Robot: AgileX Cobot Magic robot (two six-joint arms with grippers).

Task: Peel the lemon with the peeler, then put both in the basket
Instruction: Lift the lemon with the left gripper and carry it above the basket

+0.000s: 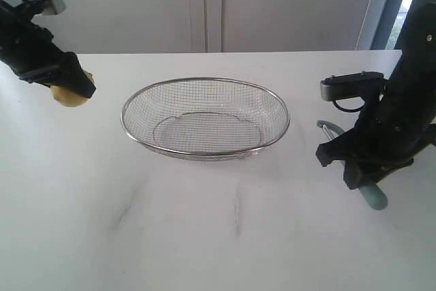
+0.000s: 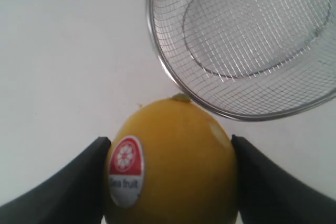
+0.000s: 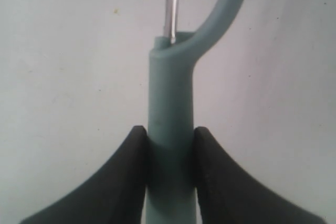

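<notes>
The yellow lemon (image 2: pixel 173 163) with a red and white sticker sits between both fingers of my left gripper (image 2: pixel 169 148), which is shut on it. In the exterior view that lemon (image 1: pixel 70 96) hangs under the left gripper (image 1: pixel 73 89) at the far left, apart from the wire mesh basket (image 1: pixel 205 118). My right gripper (image 3: pixel 168 137) is shut on the pale teal handle of the peeler (image 3: pixel 170 103); its silver blade runs out past the frame edge. At the right of the exterior view the peeler (image 1: pixel 372 195) pokes out below the right gripper (image 1: pixel 357 165).
The basket rim (image 2: pixel 173 80) lies close beyond the lemon in the left wrist view. The basket stands on a white table (image 1: pixel 204 223). A pale wall and a window edge are behind it.
</notes>
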